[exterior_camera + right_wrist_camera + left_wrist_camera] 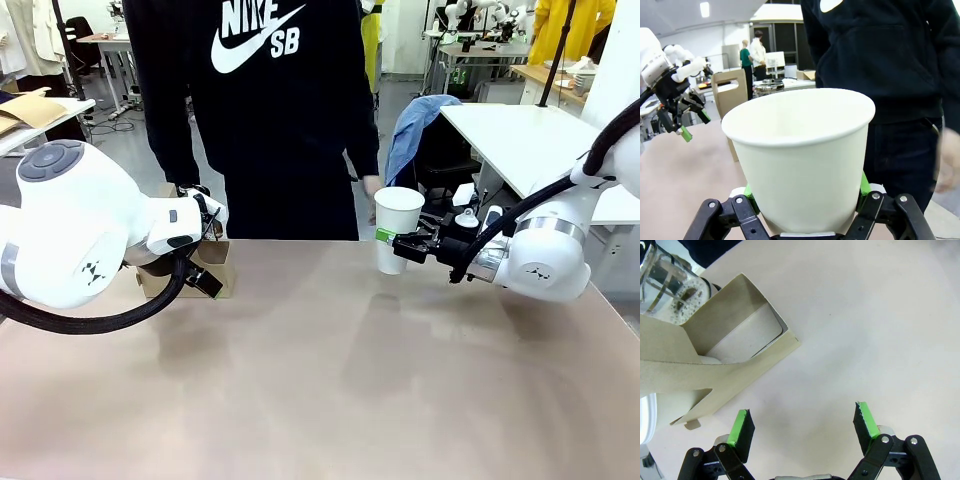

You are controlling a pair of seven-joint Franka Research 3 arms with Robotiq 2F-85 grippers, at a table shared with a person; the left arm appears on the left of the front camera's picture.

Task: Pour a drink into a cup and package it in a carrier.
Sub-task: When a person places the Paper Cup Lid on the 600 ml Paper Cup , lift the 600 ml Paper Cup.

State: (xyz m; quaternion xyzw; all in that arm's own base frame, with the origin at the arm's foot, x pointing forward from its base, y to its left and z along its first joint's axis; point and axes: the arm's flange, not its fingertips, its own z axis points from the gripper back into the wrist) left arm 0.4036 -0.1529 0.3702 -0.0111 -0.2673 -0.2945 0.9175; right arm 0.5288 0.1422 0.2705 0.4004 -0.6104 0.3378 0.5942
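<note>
While the white paper cup (398,225) is clamped low on its wall between the green pads of the right gripper (396,240), its open mouth is held upright above the fingers. Only part of its inside can be seen from the right wrist view, where the cup (801,155) stands directly in front of the gripper (805,202). Its base is held clear of the table (330,380). Just beyond that gripper a person in a dark top (270,110) is seen at the far edge, with one hand (371,186) hanging near the cup's rim.

The left gripper (802,424) is spread wide with nothing between its pads, and bare table (880,315) lies straight ahead of it. The brown cardboard carrier (735,347) is found ahead and to one side of its fingers, close but not touched. One pocket of the carrier is already taken up by a second white cup (747,335). Past the carrier, farther from the fingers, the glass press jug (667,277) is partly visible. Brown froth clings to its wall, but the level of the drink cannot be made out. From the front, the carrier (218,268) is largely covered by the left arm's wrist.
</note>
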